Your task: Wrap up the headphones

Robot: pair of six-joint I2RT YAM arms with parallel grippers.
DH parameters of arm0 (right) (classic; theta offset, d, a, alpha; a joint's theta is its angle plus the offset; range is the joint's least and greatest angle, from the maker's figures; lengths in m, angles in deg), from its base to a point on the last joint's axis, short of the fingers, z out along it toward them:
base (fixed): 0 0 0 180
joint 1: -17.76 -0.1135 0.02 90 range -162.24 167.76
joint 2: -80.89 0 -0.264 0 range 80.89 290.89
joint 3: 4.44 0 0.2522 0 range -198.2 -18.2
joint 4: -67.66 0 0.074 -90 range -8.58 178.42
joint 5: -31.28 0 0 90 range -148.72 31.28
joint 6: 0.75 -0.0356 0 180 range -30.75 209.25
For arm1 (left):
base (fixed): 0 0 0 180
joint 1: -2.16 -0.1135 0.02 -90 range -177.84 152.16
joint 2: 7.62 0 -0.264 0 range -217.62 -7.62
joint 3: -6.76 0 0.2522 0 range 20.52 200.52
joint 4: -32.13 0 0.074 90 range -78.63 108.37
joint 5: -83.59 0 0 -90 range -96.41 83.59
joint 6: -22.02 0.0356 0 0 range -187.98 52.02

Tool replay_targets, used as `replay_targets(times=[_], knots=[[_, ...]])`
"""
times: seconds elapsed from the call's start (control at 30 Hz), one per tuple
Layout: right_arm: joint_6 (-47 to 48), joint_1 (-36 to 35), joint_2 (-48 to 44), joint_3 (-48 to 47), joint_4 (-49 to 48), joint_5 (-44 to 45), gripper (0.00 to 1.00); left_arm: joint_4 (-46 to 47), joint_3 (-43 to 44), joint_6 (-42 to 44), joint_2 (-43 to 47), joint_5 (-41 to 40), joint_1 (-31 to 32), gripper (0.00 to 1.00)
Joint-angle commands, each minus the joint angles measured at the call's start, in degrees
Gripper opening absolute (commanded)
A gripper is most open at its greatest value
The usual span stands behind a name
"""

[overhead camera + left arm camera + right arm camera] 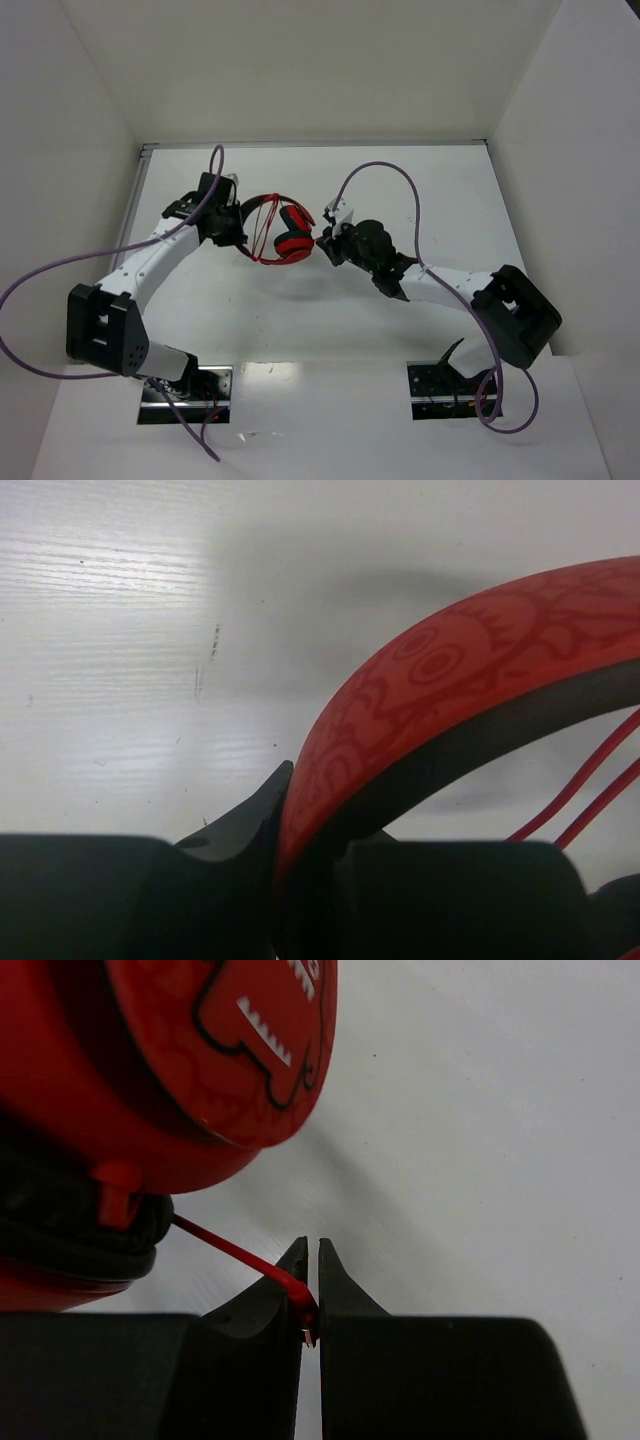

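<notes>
Over on the left of the overhead view, the left arm reached up from the lower left corner with its elbow bent. The left gripper [238,224] was clamped on the headband [450,670] of the headphones [285,238]. They sat mid-frame, and a soft shadow on the table [300,320] below them suggested they were probably lifted a bit, though that was hard to call. The wrist view showed the band wedged right between the fingers, with a couple of loops of the red cable [590,780] hanging past at the right edge.

Handling-wise, the band looked like stiff plastic, so it was likely the best spot to hold. The ear cup [200,1050] was smooth and rounded and would likely slip out of a pinch. The cable looked thin, light and floppy, the kind that springs loose unless it's kept taut, so it probably wanted a firm pinch and gentle pulling where it leaves the cup.

To the right of centre, the right arm came in from the lower right, forearm low and wrist turned toward the cups. The right gripper [311,1260] was pinched shut on the cable just beside the cup, fingertips nearly touching.
</notes>
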Motion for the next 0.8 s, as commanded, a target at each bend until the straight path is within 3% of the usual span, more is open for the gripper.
replay_targets(times=[0.0,0.13,0.37,0.77], knots=[[-1.08,1.85,-0.17,0.42,-2.71,7.44,0.01,-3.13,0.22,9.76,-3.65,-5.34,-0.79,0.00],[0.15,1.85,5.79,-2.21,-2.71,8.06,0.01,-1.72,1.53,13.10,-9.19,-5.51,-0.79,0.00],[0.76,2.38,14.24,-7.21,-1.22,9.28,0.01,-1.72,6.54,15.22,-19.39,-14.21,-0.26,0.00],[-0.29,2.38,20.58,-12.85,2.73,10.96,0.01,1.35,11.56,16.63,-30.30,-23.44,4.83,0.00]])
